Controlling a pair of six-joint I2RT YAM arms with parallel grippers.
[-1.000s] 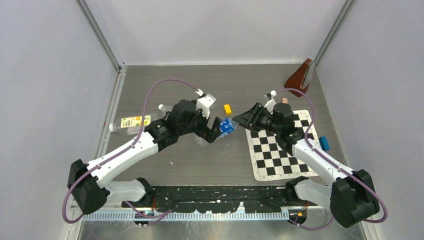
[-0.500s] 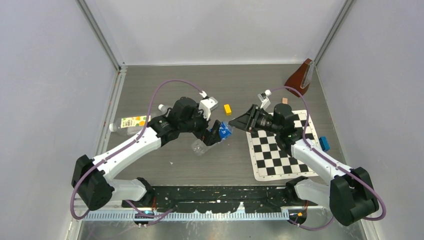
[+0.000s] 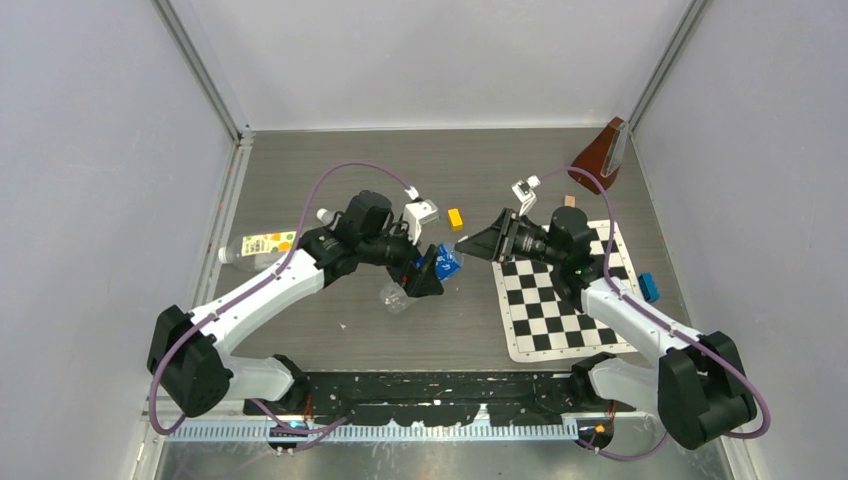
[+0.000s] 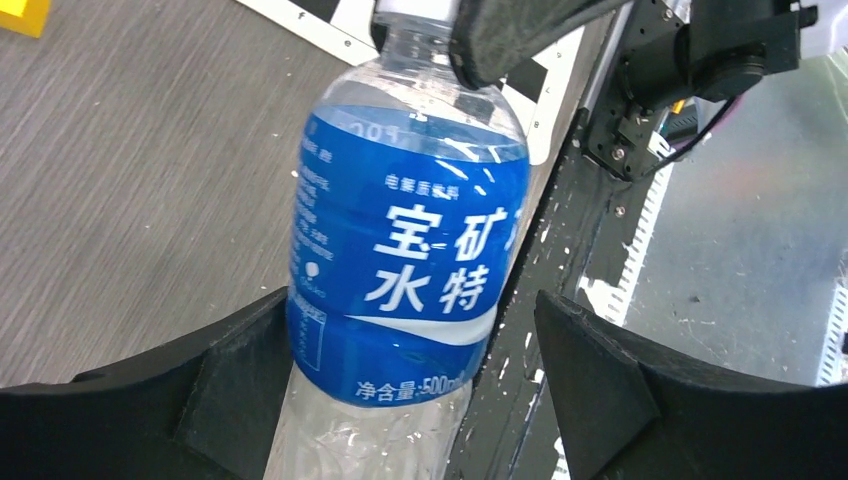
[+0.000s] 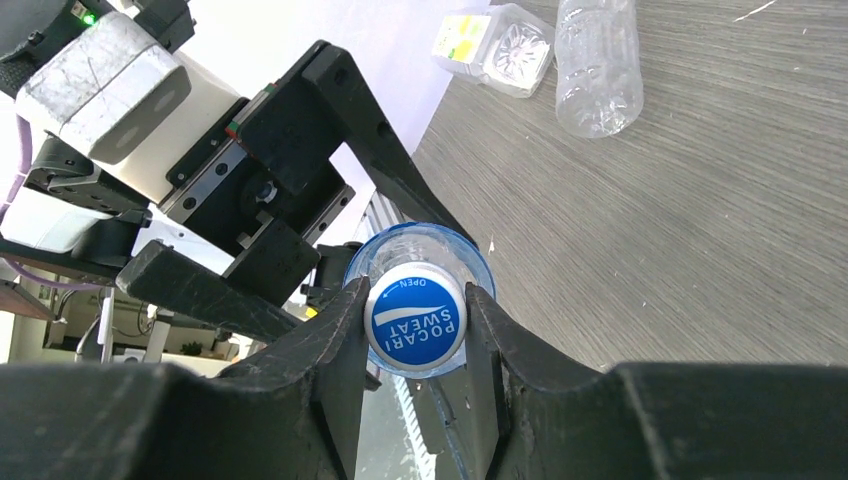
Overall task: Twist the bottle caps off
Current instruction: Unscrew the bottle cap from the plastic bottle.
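The small blue-labelled bottle (image 3: 447, 262) hangs tilted above the table between both arms; it fills the left wrist view (image 4: 410, 250). My right gripper (image 3: 462, 243) is shut on its cap (image 5: 415, 318), a white-rimmed cap with a blue top. My left gripper (image 3: 423, 278) stands around the bottle's lower body. One finger (image 4: 230, 370) touches the label; the other finger (image 4: 600, 380) stands apart with a visible gap. The white-yellow-orange labelled bottle (image 3: 262, 245) lies at the left. The slim clear bottle (image 5: 598, 65) lies beside it, mostly hidden by the left arm in the top view, its white cap (image 3: 322, 214) showing.
A yellow block (image 3: 455, 217) lies just behind the grippers. A checkerboard mat (image 3: 560, 300) lies under the right arm, a blue block (image 3: 650, 288) at its right edge and a small tan block (image 3: 569, 201) behind it. A brown object (image 3: 598, 155) stands in the far right corner.
My left wrist has turned and dropped toward the near side, and the bottle's base has swung down and left. The right gripper has stayed on the cap, shifting slightly left.
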